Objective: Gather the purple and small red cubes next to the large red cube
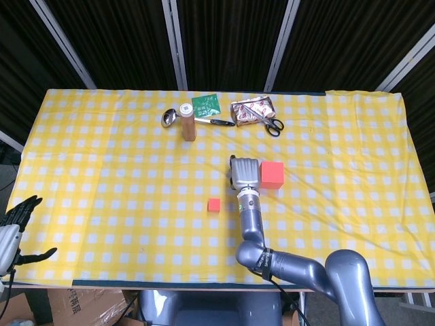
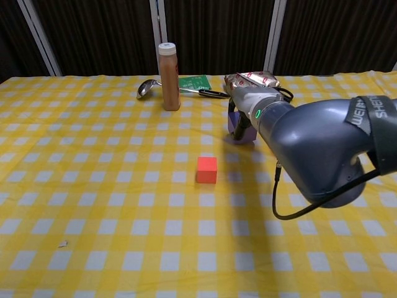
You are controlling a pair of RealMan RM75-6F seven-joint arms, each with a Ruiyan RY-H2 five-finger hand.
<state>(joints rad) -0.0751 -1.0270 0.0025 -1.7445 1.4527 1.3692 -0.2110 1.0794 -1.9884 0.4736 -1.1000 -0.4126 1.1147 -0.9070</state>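
The left hand [image 1: 15, 227] hung open over the near left corner. The small red cube [image 2: 206, 169], rigid and light, suited opposite-face pinching. Farther, the right hand [image 1: 245, 172] gripped the purple cube [image 2: 239, 128] beside the large red cube [image 1: 272, 174].

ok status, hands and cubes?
Right hand holds purple cube beside large red cube. Left hand open, over near left table corner. Small red cube not yet gathered. Path unobstructed.
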